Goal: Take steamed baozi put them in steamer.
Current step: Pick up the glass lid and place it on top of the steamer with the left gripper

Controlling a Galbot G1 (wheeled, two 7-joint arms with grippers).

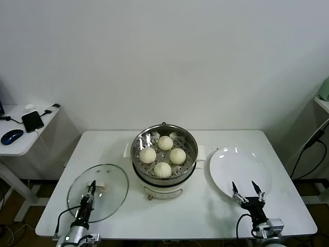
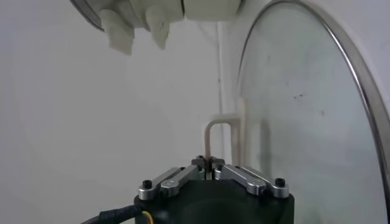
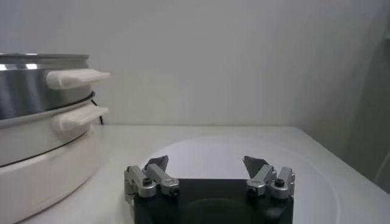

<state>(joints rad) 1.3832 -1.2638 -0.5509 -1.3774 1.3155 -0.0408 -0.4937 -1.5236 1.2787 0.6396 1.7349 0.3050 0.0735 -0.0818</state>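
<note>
nearest you, at the front edge of the table (image 1: 205,221), both grippers sit low. your left gripper (image 1: 91,187) rests over the glass lid (image 1: 97,192), which lies flat on the table to the left of the steamer; its jaws are pressed together, as the left wrist view confirms (image 2: 210,163). your right gripper (image 1: 247,188) sits over the near rim of the white plate (image 1: 239,170), jaws spread and holding nothing; the right wrist view shows the same gap between the fingers (image 3: 208,163), with the plate (image 3: 213,152) beneath and the steamer (image 3: 42,122) off to one side.

the steamer (image 1: 164,154) stands at the table's centre, between lid and plate, uncovered. four steamed baozi (image 1: 163,156) lie on its perforated tray in a diamond, close together.

on a side table (image 1: 20,141) at far left you have a phone (image 1: 32,121) and a mouse (image 1: 11,136).
</note>
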